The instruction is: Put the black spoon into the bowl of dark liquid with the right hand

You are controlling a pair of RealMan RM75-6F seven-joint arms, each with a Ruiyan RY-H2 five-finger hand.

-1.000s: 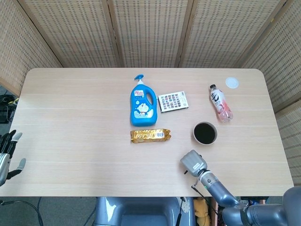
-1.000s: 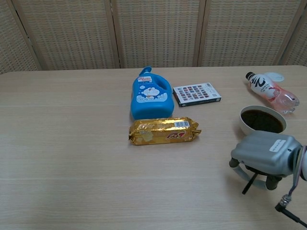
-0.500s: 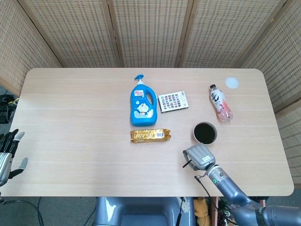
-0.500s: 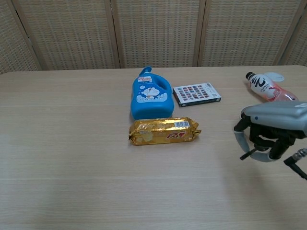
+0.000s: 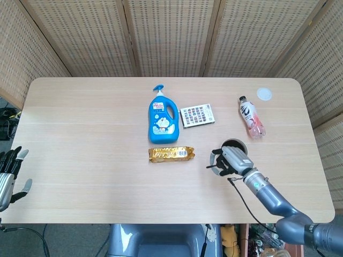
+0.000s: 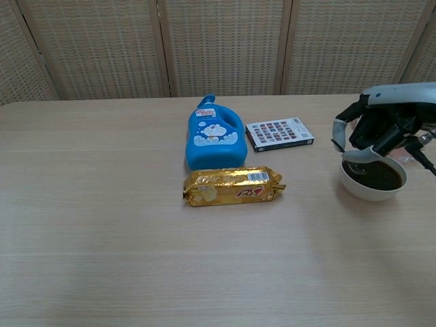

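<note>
My right hand [image 5: 231,159] hangs over the white bowl of dark liquid [image 6: 371,193], hiding most of it from the head camera; only the far rim [image 5: 236,141] shows. The fingers curl around the black spoon [image 6: 354,167], whose dark end slants down to the bowl's left rim. In the chest view the right hand [image 6: 381,126] sits just above and behind the bowl. Whether the spoon touches the liquid I cannot tell. My left hand [image 5: 8,174] is off the table's left edge with its fingers apart and nothing in it.
A blue detergent bottle [image 5: 163,119] lies mid-table, with a gold snack packet [image 5: 171,154] in front of it and a patterned card box [image 5: 197,115] to its right. A pink drink bottle [image 5: 252,118] and a white lid [image 5: 264,94] lie behind the bowl.
The right hand lifted from the table's front edge with the spoon and moved away from me to above the bowl. The left hand stayed put.
</note>
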